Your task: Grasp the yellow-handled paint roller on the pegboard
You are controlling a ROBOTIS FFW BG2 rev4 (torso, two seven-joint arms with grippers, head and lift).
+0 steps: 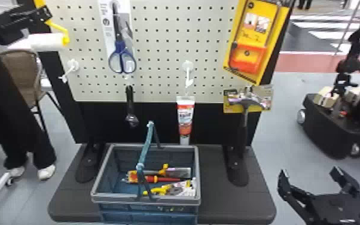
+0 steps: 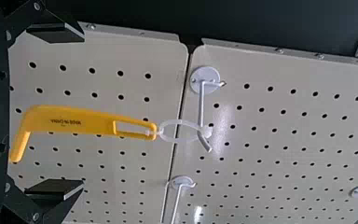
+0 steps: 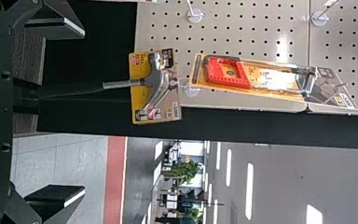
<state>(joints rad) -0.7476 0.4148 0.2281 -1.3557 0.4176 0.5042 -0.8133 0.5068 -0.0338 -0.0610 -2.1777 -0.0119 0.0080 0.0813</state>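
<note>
The left tool (image 2: 70, 109) is up at the top left corner of the pegboard (image 2: 284, 140). Its two flat black fingers are spread wide and grip nothing. The paint roller (image 2: 74, 122) lies right between them. Its smooth yellow plastic handle, flat and bent at one end, runs through the gap clear of both pads. A thin white plastic loop (image 2: 177, 130) ties the handle's slotted end to a white wire hook (image 2: 204, 116) on the cream, hole-dotted board. In the head view the roller's fuzzy white sleeve (image 1: 46, 42) hangs just past the board's left edge, under the tool. The right tool (image 1: 310, 178) sits low beside the right end of the dark table (image 1: 233, 203), fingers wide apart, holding nothing.
</note>
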